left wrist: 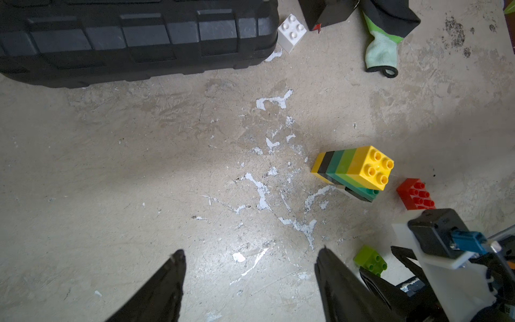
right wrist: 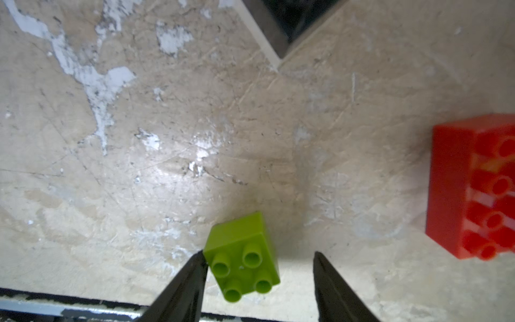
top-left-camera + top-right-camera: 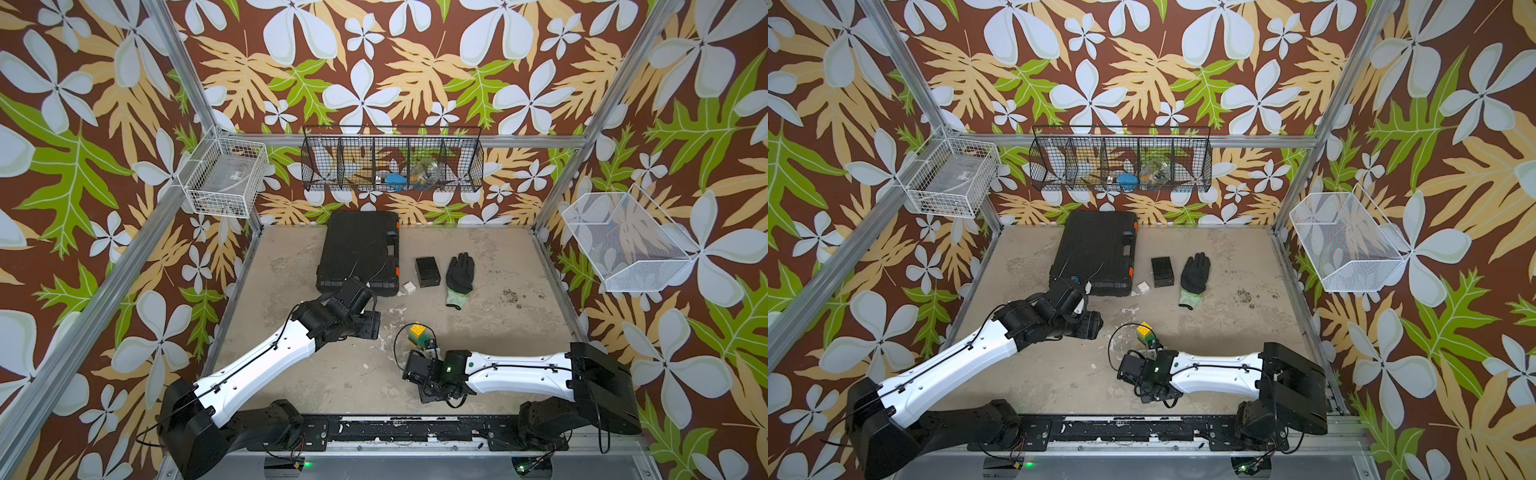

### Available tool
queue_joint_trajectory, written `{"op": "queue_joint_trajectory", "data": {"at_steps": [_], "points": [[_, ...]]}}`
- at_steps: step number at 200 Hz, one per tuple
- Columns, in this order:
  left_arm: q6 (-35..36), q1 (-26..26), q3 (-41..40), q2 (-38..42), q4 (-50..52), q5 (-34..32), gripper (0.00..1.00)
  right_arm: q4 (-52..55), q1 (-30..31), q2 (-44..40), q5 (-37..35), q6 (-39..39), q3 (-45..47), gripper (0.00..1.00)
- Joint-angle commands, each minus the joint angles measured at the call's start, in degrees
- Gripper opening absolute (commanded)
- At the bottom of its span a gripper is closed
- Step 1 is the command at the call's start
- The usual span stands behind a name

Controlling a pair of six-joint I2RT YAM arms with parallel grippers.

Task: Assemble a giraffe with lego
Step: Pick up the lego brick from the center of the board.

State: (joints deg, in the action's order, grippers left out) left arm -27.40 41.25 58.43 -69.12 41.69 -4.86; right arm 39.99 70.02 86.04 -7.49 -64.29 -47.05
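Observation:
A partly built stack of lego [image 1: 354,170] stands mid-table: yellow and black at the base, dark green, lime, and yellow on top. It shows in both top views [image 3: 417,336] [image 3: 1146,332]. A red brick [image 2: 473,186] lies beside it. My right gripper [image 2: 258,253] is open and straddles a loose lime brick [image 2: 242,256]; one finger touches the brick's corner and the other stands clear of it. My left gripper [image 1: 250,252] hangs open over bare table, left of the stack. A white brick [image 1: 292,32] sits by the black case.
A large black case [image 3: 357,249] lies at the back. Beside it are a small black box [image 3: 428,270] and a black-and-green glove [image 3: 459,274]. Wire baskets [image 3: 392,160] hang on the walls. My right arm [image 3: 515,372] reaches in low from the right.

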Motion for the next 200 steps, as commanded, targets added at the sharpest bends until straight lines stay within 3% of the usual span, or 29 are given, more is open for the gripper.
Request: {"op": "queue_joint_trajectory", "data": {"at_steps": [1, 37, 78, 143, 182, 200], "points": [[-0.98, -0.16, 0.06, 0.22, -0.35, -0.84, 0.76, -0.8, -0.23, -0.25, -0.27, 1.42, 0.37, 0.57], [-1.43, -0.14, 0.4, 0.3, -0.14, -1.01, 0.77, -2.1, -0.44, -0.09, 0.16, 2.48, 0.77, 0.51], [-1.68, -0.13, 0.54, 0.57, 0.29, -1.36, 0.76, -2.28, -0.67, -0.34, 0.1, 2.71, 0.89, 0.28], [-1.54, -0.12, 1.34, 0.06, 0.73, -1.8, 0.76, -0.93, -0.28, -3.89, 0.28, 4.02, 0.06, 0.22], [-0.65, -0.12, 2.99, -0.98, 1.59, -2.09, 0.76, 11.06, 1.6, -12.49, -5.39, 6.35, -11.13, 0.23], [-0.72, -0.12, 3.35, -1.53, 1.61, -1.63, 0.76, 14.91, -1.08, -14.39, -7.73, 10.23, -17.65, 0.23]]}}
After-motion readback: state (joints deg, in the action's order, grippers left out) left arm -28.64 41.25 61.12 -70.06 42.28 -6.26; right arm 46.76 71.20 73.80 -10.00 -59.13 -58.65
